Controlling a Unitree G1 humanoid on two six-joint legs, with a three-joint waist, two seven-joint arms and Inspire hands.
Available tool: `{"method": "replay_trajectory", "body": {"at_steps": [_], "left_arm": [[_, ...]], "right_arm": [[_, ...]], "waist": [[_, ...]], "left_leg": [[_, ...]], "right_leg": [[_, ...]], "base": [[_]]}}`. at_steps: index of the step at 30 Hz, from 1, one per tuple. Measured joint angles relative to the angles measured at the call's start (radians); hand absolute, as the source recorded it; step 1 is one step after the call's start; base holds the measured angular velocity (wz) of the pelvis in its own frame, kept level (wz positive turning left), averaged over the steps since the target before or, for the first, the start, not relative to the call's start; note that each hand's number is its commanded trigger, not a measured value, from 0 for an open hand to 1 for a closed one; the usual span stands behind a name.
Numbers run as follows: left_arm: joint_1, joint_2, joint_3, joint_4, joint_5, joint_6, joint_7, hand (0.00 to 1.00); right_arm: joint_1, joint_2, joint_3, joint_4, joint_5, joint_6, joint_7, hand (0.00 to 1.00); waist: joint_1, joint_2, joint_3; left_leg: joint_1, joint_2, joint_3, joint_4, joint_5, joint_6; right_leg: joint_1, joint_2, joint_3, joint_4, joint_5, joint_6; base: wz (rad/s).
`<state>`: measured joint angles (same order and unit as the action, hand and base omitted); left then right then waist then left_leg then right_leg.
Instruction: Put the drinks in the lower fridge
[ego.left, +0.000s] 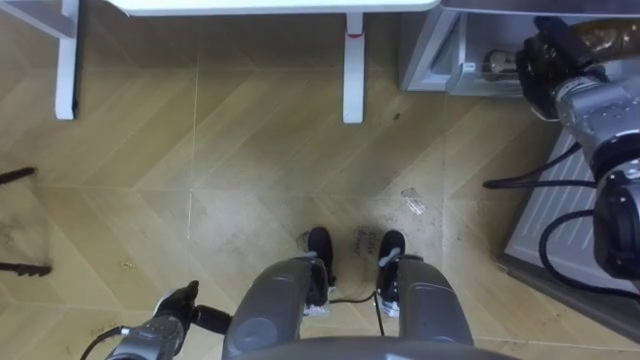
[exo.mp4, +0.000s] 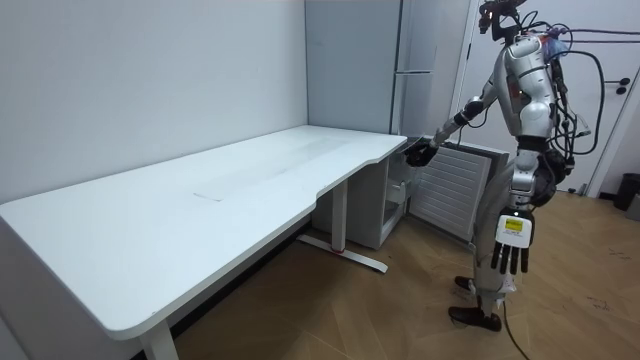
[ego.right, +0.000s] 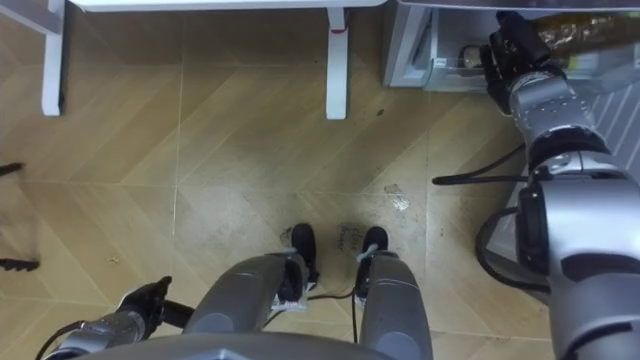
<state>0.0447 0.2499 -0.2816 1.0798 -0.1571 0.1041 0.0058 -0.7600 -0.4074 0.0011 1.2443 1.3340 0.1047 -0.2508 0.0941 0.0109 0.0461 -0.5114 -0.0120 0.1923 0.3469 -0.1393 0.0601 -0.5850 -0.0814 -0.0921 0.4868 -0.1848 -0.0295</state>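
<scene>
Pale herringbone wood floor (ego.left: 250, 170) runs under a long white desk (exo.mp4: 200, 190) set against a grey wall. At the desk's far end is the lower fridge (ego.left: 430, 55), its ribbed white door (exo.mp4: 450, 190) swung open. The robot stands upright on the floor just beside that door, facing the desk, with the fridge opening ahead and to its right. Its right arm is stretched forward and the dark right hand (ego.left: 545, 60) is at the mouth of the open compartment. The hand's back faces the camera, but its fingers are wrapped round something. In that hand is an amber-brown shape (ego.right: 570, 30), probably a drink. Its long axis runs across the opening from left to right, and the hand still holds it. A small bottle-like thing (ego.left: 497, 65) sits further in, to the left of the fingers. The left hand (exo.mp4: 510, 255) hangs at the robot's side, well apart from the fridge, with fingers straight, slightly spread and empty. The right hand is clearly the nearer one. The compartment lies straight ahead of its fingertips, so any placing would likely go forward and slightly left, clear of the door on the right.
</scene>
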Motion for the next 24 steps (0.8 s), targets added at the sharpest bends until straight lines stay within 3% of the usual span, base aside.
{"method": "replay_trajectory", "body": {"at_steps": [9,24], "left_arm": [[0.0,0.003,-0.01,0.0,0.003,0.0,-0.002,0.0],[-0.001,0.006,-0.018,0.0,0.013,0.008,-0.017,0.0]], "right_arm": [[-0.006,-0.02,0.034,0.0,-0.046,0.0,0.002,0.0],[-0.006,-0.023,0.045,-0.005,-0.044,-0.004,0.014,0.0]], "waist": [[0.021,-0.018,0.0],[0.029,-0.018,-0.0002]], "left_leg": [[0.0,0.001,-0.003,0.016,0.001,0.002],[0.001,0.001,-0.004,0.018,0.006,0.008]], "right_leg": [[0.008,-0.003,-0.006,-0.003,0.002,0.001],[0.014,-0.006,-0.014,-0.005,0.013,0.005]], "base": [[0.0],[0.0]]}}
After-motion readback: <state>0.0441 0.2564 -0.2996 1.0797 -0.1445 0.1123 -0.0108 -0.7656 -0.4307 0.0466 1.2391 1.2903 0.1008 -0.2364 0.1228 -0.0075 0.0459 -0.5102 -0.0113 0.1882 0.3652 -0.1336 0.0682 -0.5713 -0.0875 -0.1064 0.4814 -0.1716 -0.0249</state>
